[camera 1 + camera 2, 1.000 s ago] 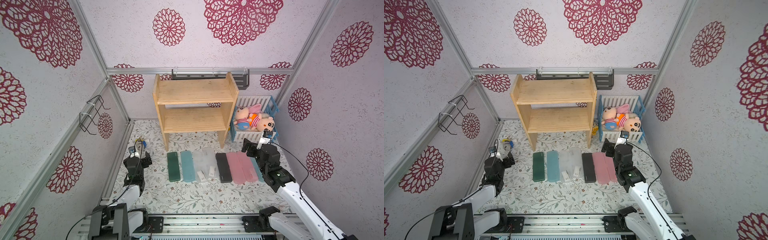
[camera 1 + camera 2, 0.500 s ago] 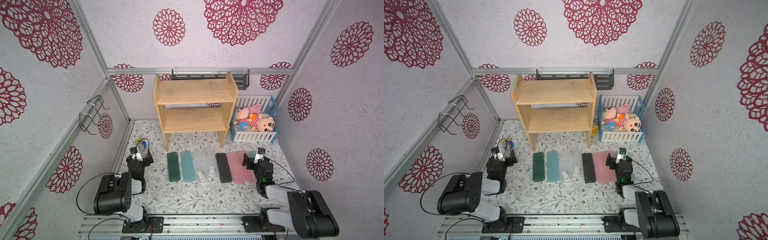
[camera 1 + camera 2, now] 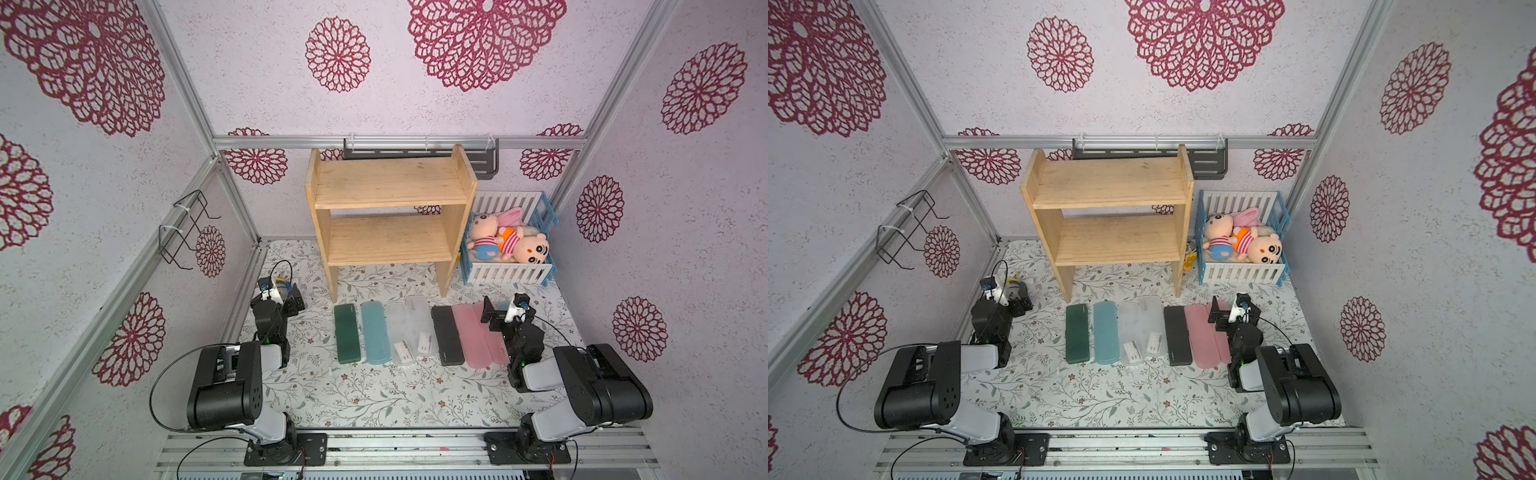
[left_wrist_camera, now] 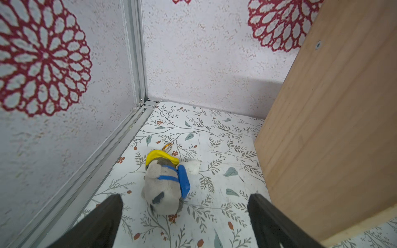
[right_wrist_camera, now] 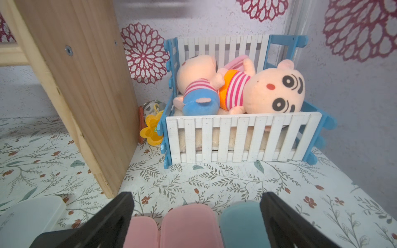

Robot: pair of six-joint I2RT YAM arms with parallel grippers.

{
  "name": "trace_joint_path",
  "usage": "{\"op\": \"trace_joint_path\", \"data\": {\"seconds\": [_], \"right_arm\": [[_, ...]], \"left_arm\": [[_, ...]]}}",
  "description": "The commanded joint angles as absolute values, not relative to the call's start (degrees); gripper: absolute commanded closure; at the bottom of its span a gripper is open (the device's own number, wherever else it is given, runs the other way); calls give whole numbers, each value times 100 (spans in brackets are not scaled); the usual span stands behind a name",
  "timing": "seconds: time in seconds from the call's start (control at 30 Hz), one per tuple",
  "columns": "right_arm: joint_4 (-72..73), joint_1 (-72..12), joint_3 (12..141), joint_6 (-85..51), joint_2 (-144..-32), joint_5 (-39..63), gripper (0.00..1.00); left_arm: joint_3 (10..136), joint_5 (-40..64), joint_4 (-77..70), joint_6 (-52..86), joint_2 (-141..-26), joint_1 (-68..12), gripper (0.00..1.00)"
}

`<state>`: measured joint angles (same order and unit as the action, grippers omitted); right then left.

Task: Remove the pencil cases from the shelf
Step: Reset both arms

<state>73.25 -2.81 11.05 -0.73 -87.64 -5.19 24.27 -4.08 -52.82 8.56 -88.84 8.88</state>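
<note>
The pencil cases (image 3: 399, 334) lie flat in 1 row across the lower middle of both top views, on the floral mat (image 3: 374, 395) just in front of the shelf (image 3: 390, 183). Its 2 tiers are bare, so the removal looks finished. The right gripper (image 5: 196, 194) hangs spread and empty over the ends of 2 pink cases and 1 light blue case (image 5: 240, 223). The left gripper (image 4: 184, 197), likewise spread, frames a small plush toy (image 4: 165, 189) at the left wall. Both arms are still moving. Open mat lies toward the bottom edge, while the crate (image 3: 509, 272) and the walls hem in the sides.
</note>
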Motion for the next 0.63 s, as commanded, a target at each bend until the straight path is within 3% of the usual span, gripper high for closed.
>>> {"op": "trace_joint_path", "data": {"seconds": [0.0, 0.6], "right_arm": [[7611, -316, 1221, 48, -8770, -669, 1], [7594, -312, 1219, 52, -8767, -677, 1]], "left_arm": [[2452, -454, -4858, 825, -8857, 867, 3], [2452, -469, -4877, 787, -8860, 844, 3]]}}
